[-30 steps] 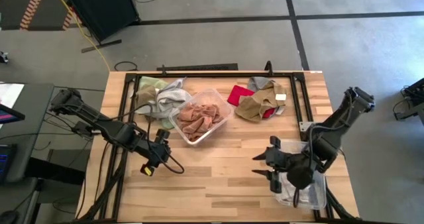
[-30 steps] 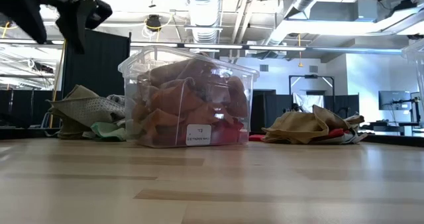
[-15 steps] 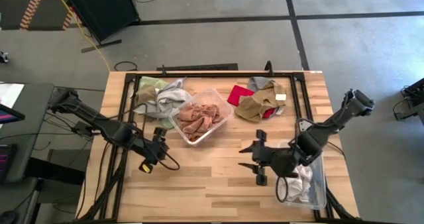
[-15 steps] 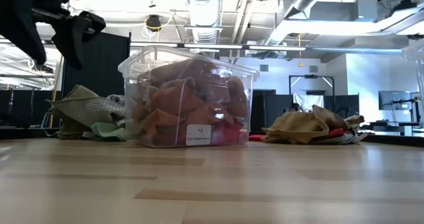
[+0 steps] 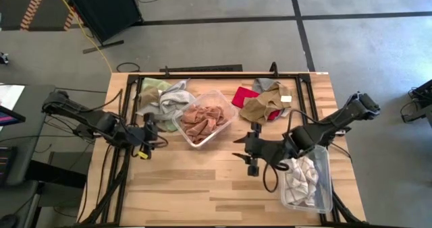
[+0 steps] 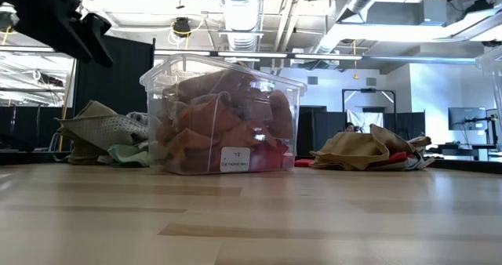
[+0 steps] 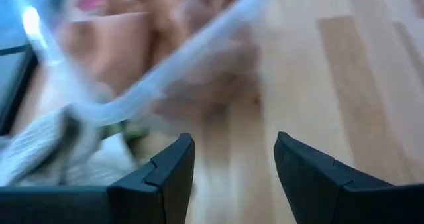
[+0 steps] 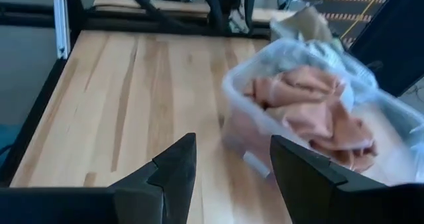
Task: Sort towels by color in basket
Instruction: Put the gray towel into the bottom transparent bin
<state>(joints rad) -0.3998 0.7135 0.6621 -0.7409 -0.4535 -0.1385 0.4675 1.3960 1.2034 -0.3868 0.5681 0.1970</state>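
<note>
Both grippers' fingers stand parted and empty. The right gripper [image 5: 247, 155] has left the side bin [image 5: 324, 191] holding white towels [image 5: 302, 179]; the left gripper [image 5: 146, 135] has drawn back beside the middle bin [image 5: 226, 103] of rust-orange towels [image 5: 204, 118].

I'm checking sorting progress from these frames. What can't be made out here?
- Towels low in the centre bin: high view, the top rust-orange towels cover them.
- Right-hand bin: all but its edge outside the low view.
- Left pile: left wrist view, blurred.
</note>
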